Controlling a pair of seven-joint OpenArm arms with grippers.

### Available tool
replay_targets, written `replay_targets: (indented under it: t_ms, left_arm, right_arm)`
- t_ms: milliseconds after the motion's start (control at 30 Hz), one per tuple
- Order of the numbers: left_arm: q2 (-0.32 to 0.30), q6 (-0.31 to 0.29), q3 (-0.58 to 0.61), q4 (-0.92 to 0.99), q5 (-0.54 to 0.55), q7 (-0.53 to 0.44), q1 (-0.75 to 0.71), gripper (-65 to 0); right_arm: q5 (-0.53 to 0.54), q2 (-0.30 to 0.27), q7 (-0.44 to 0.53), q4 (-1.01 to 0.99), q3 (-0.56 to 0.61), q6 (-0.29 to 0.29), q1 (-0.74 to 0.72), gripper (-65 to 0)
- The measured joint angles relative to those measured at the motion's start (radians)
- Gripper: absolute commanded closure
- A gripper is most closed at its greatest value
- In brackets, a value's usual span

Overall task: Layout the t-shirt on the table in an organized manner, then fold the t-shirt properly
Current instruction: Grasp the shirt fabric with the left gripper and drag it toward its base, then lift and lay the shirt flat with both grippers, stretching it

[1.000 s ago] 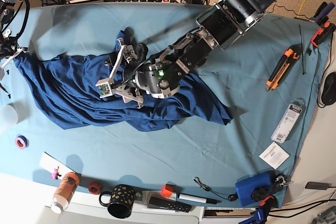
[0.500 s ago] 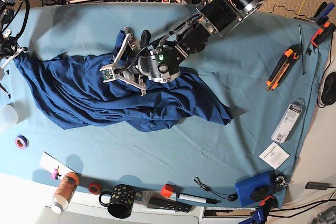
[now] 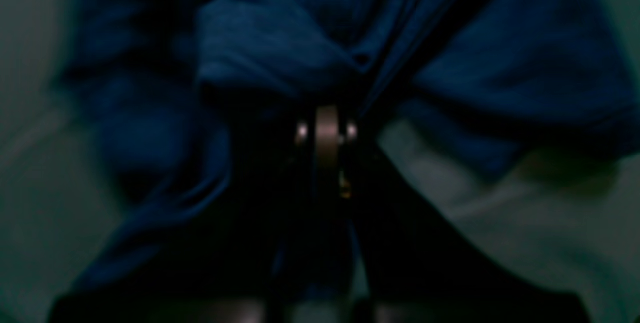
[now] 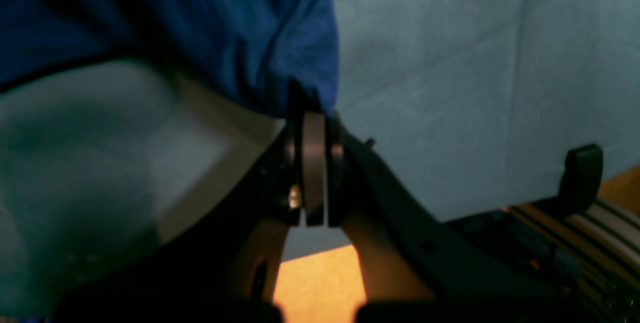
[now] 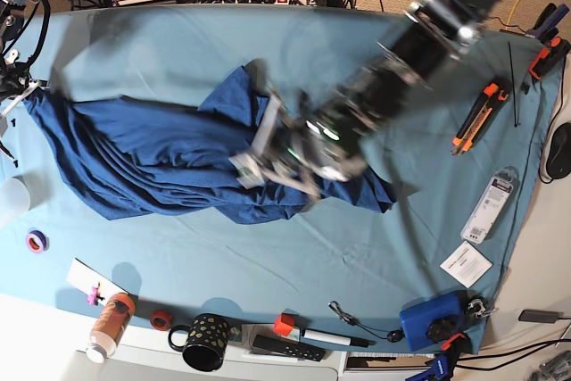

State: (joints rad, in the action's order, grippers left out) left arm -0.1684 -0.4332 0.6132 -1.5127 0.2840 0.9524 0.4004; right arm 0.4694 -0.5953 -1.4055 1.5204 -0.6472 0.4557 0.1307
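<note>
1. The table (image 5: 375,247), covered in light teal cloth, spans nearly the whole base view and lies beneath both grippers.
2. The t-shirt (image 5: 134,162), dark navy and heavily creased, is stretched in a long crumpled band across the table between the two grippers, one end at the right gripper and the other bunched under the left arm.
3. The left arm (image 5: 419,42) reaches in from the far corner of the base view, blurred by motion.
4. The left gripper (image 3: 327,128) has its jaws together, clamped on a gathered fold of the t-shirt; in the left wrist view the cloth fans out from the closed tips, with bare table showing to one side below it.
5. The right gripper (image 4: 314,138) has its jaws pressed together on the hem edge of the t-shirt, at the table's edge; the cloth hangs away from the tips toward the table's middle, and teal table cover lies on both sides of it.
6. Well away from the left gripper, near the table's side edge, lie an orange utility knife (image 5: 477,115) and a white packet (image 5: 491,207).
7. Along the near edge, far from both grippers, stand a black dotted mug (image 5: 205,341) and an orange bottle (image 5: 111,323).
</note>
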Motion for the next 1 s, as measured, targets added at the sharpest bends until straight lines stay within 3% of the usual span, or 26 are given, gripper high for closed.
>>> replay_targets:
  t_ms: [200,367,467,667,867,1000]
  left_arm:
    - [-0.068,-0.079,-0.23,-0.047,0.208,0.087,0.021,0.0]
    - [-0.069,-0.171,-0.404,-0.046,0.344,0.233,0.032,0.0]
    - [-0.104,-0.171,-0.47,-0.047,0.456,0.256,0.035,0.0]
    - [-0.24,-0.172,-0.523,-0.047,0.516,0.312,0.038,0.0]
    - [-0.374,-0.173,-0.523,-0.048,0.661,0.317,0.018,0.0]
    - [-0.42,-0.174,-0.523,-0.047,0.709,0.236,0.045,0.0]
  right_arm:
    - [0.01,0.0,0.0,0.0,0.0,0.001,0.0,0.0]
    - [0.083,0.0,0.0,0.0,0.0,0.002,0.0,0.0]
    - [0.109,0.0,0.0,0.0,0.0,0.001,0.0,0.0]
    - [0.172,0.0,0.011,0.0,0.0,0.002,0.0,0.0]
    - [0.344,0.0,0.011,0.0,0.0,0.002,-0.001,0.0]
    - [0.459,0.0,0.009,0.0,0.0,0.069,-0.022,0.0]
